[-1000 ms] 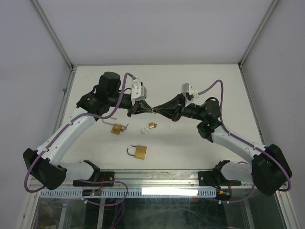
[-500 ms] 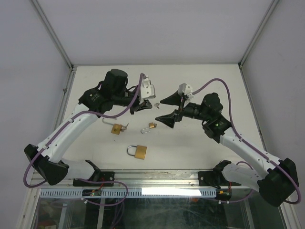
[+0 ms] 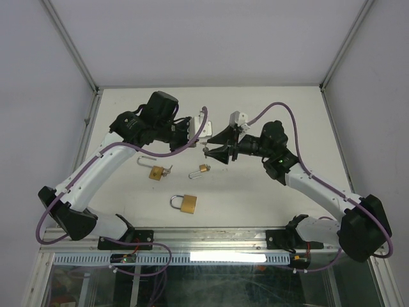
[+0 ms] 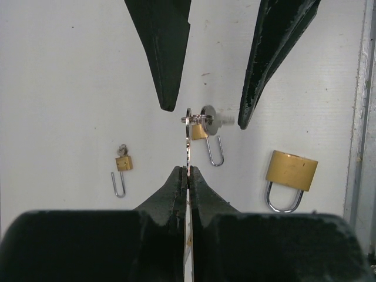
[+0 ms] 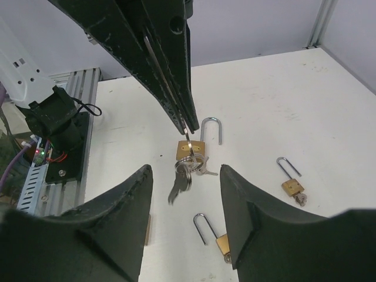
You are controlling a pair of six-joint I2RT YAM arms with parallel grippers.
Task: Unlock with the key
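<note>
Midair, left claw [image 4: 187, 171] pinches the key [image 4: 187, 138]; right claw [image 5: 184, 173] gapes around it.

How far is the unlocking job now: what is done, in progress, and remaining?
Done: the key ring is off the table, pinched in the shut left gripper. In hand: the open right gripper brackets the hanging keys. Remaining: the large padlock lies untouched, shackle closed, no key inserted.

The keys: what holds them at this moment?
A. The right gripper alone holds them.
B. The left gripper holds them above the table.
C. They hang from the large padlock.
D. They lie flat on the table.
B: the left gripper is shut on the keys, which hang above the table, while the right gripper stands open on either side of them.
</note>
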